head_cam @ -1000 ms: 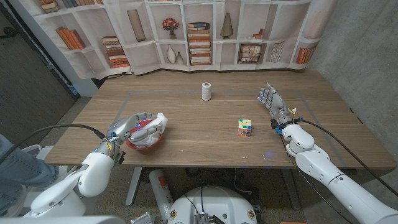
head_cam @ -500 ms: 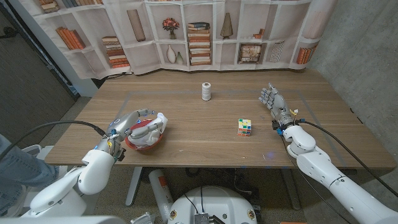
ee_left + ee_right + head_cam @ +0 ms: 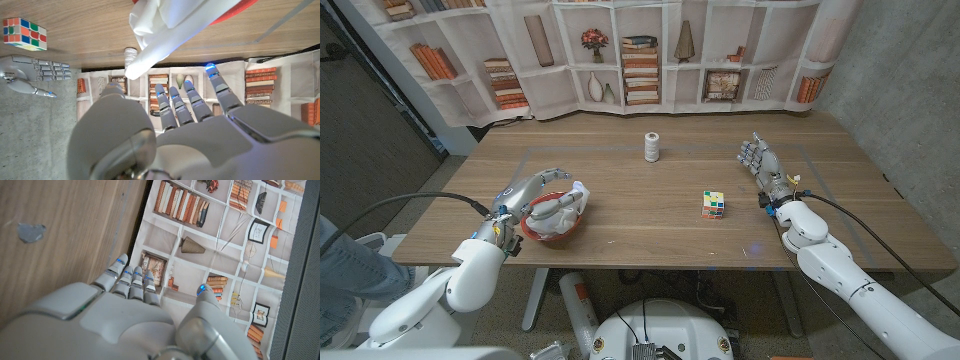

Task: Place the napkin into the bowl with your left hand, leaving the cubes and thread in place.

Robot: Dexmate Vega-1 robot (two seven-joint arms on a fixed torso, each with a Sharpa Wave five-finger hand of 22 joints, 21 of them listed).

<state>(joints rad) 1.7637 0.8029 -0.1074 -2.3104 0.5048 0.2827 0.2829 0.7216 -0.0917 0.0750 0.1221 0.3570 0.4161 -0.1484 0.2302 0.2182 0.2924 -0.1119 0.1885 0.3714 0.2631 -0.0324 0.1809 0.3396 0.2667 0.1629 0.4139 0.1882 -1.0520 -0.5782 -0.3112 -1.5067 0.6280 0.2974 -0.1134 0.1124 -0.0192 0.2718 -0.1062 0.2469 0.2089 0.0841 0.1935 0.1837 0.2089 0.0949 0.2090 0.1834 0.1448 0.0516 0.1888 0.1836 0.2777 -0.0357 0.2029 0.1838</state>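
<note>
White napkin (image 3: 563, 203) sits bunched in the red bowl (image 3: 550, 232) near the table's (image 3: 620, 200) front left edge, one corner poking up over the rim. My left robot hand (image 3: 525, 193) hovers just beside and partly over the bowl with its fingers spread and nothing between them, so I judge the drop is made and the job now is a clean retreat. I want to lift that robot hand straight up and away before swinging back, so no fingertip snags the loose corner and drags the cloth out or tips the bowl. My right robot hand (image 3: 757, 161) waits at the far right, fingers apart and straight, holding nothing. I leave the cube (image 3: 714, 204) and the thread spool (image 3: 652, 147) well alone; both stand well apart from the bowl.
</note>
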